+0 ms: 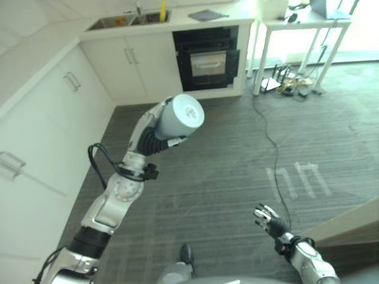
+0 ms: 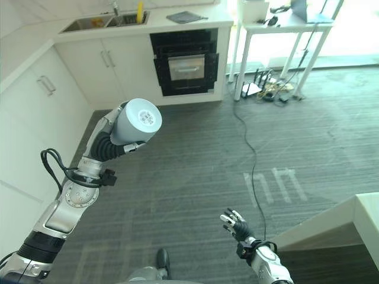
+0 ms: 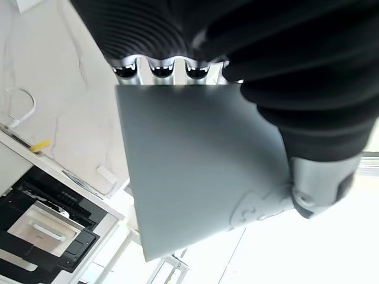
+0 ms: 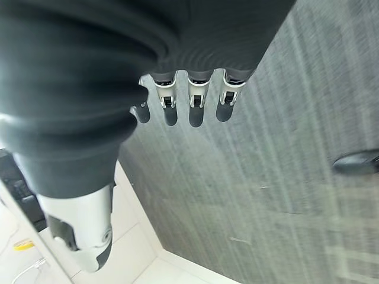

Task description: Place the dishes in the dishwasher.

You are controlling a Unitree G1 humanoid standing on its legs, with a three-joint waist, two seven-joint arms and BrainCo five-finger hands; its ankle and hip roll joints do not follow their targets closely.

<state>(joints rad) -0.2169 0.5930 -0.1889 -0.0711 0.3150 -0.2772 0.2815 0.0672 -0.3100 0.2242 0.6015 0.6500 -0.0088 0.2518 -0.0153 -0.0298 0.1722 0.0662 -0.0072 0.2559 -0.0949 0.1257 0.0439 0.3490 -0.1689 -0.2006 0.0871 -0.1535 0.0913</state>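
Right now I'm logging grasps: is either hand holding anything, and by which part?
The left hand holds a grey cup around its side wall, base toward the camera. The right hand holds nothing, its fingers relaxed.

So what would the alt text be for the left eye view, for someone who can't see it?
Seen from above, the robot's left hand holds a grey cup up over a grey carpeted floor. Its right hand hangs empty with relaxed fingers at lower right. Behind are white cabinets, a sink and a black built-in appliance.
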